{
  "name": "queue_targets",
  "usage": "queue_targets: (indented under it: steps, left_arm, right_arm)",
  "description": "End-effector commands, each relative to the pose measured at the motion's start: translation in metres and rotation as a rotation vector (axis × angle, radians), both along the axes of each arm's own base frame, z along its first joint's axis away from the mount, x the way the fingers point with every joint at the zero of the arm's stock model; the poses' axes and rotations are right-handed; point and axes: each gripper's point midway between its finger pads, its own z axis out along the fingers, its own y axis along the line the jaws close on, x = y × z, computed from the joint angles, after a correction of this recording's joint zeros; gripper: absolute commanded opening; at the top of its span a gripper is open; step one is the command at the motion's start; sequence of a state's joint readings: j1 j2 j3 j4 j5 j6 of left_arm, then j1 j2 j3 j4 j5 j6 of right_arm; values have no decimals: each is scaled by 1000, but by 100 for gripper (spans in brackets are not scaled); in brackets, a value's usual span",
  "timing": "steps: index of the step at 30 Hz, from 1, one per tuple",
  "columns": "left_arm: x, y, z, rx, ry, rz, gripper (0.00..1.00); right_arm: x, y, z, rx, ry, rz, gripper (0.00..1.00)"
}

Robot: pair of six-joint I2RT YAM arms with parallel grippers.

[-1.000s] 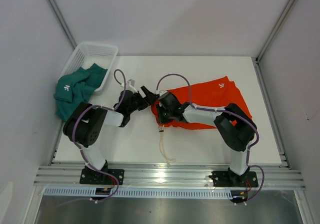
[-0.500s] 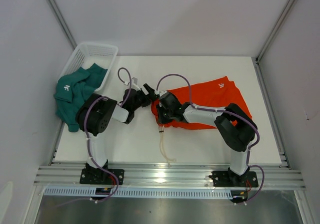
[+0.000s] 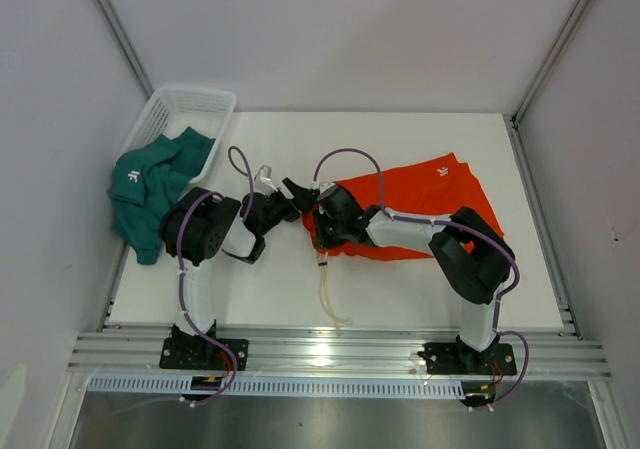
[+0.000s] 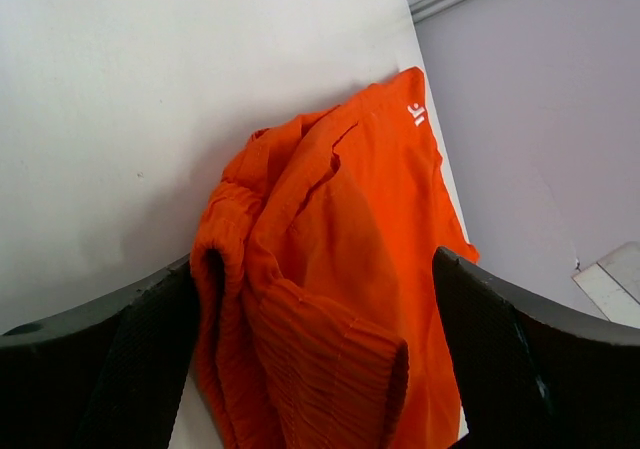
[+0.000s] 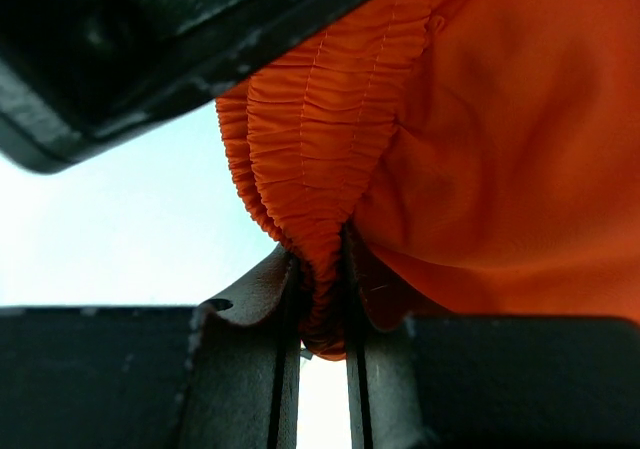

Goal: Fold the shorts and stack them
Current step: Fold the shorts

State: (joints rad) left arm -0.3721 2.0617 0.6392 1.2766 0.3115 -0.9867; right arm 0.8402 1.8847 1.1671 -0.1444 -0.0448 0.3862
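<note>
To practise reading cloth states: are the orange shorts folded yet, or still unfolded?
Not folded: the orange shorts lie spread on the table, the waistband end bunched and pinched in the right gripper's jaws.

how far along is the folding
Done: nothing; neither pair looks folded or stacked. In hand: the right gripper pinches the waistband of the orange shorts, the left gripper open at that bunched end. Left: the teal shorts draped over the mesh basket, then folding both and stacking.

Overhead view: evenly, brightly lit; soft shadows are cast on the desk (image 3: 400,289); glare is seen on the metal rail (image 3: 320,361). Right wrist view: the desk is overexposed, the gripper fingers (image 5: 250,369) are rendered dark and soft.
</note>
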Motion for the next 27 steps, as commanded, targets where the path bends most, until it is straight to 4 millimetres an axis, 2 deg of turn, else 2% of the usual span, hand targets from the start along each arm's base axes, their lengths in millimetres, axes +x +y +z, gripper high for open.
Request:
queue_targets:
  steps: [1,4,10,13,15,17,19,20,22,23,27]
  left_arm:
    - [-16,-1,5,-53,-37,-43,94]
    - [-18,-2,13,-64,-62,-57,91]
    - [-20,-5,10,-94,-72,-77,74]
    - [-18,-8,5,-96,-55,-87,56]
    - [-16,-7,3,-91,-50,-80,41]
    - [-15,-7,3,-83,-49,-76,29]
    - [-12,-7,4,-79,-54,-74,23]
    - [-11,-6,4,-77,-49,-72,16]
    - [-8,-5,7,-82,-54,-75,7]
    - [-9,-5,7,-86,-50,-78,1]
    - [-5,-5,13,-91,-46,-91,0]
  right_arm:
    - [4,-7,1,-27,-4,-40,9]
    - [5,-7,3,-19,-7,-48,9]
    - [7,-6,5,-6,-5,-60,9]
    - [8,-3,6,0,-7,-63,13]
    - [7,-4,7,-1,-11,-61,23]
    - [6,-1,13,15,-28,-53,37]
    - [4,-4,16,20,-35,-51,43]
    - [5,-3,24,39,-51,-51,48]
    - [4,-6,27,47,-59,-53,51]
    - [4,-7,35,58,-72,-51,55]
    - [6,-17,48,78,-91,-68,61]
